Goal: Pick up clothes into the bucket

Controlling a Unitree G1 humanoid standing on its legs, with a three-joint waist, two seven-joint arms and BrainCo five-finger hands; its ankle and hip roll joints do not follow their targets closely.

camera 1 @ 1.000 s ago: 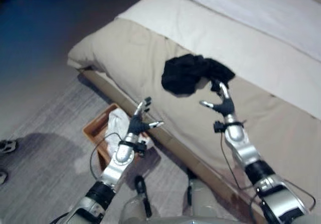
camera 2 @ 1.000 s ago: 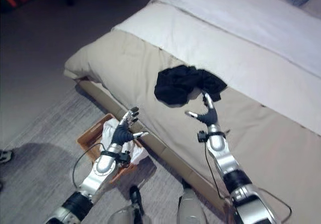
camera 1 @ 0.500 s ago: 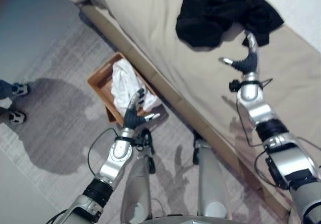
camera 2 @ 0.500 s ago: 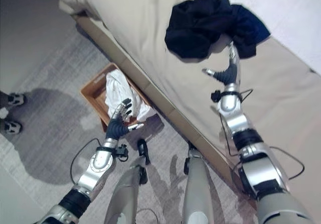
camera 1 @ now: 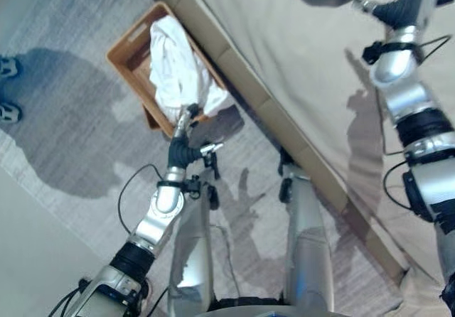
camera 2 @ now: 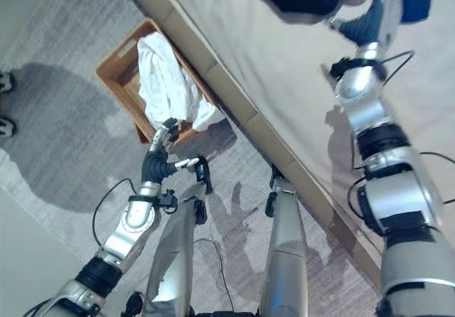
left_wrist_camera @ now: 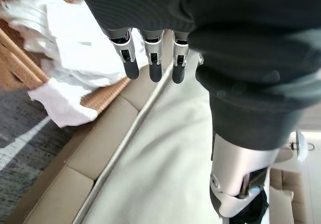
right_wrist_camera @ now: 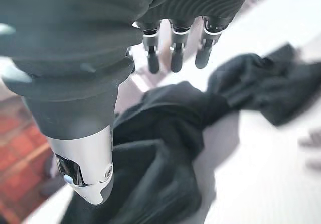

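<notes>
Right wrist view: right hand (right_wrist_camera: 90, 58), fingers (right_wrist_camera: 173, 53) straight and released, hovers above black clothes (right_wrist_camera: 165, 148) on the bed (camera 2: 284, 68).

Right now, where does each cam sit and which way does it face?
Left eye: on head, looking down at basket with white cloth; left hand low.
Right eye: same scene, slightly offset; right hand reaches over bed.
Left wrist: along left hand, facing basket and bed edge.
Right wrist: along right hand, facing black clothes.
Shared: both eyes and left wrist show the basket.
</notes>
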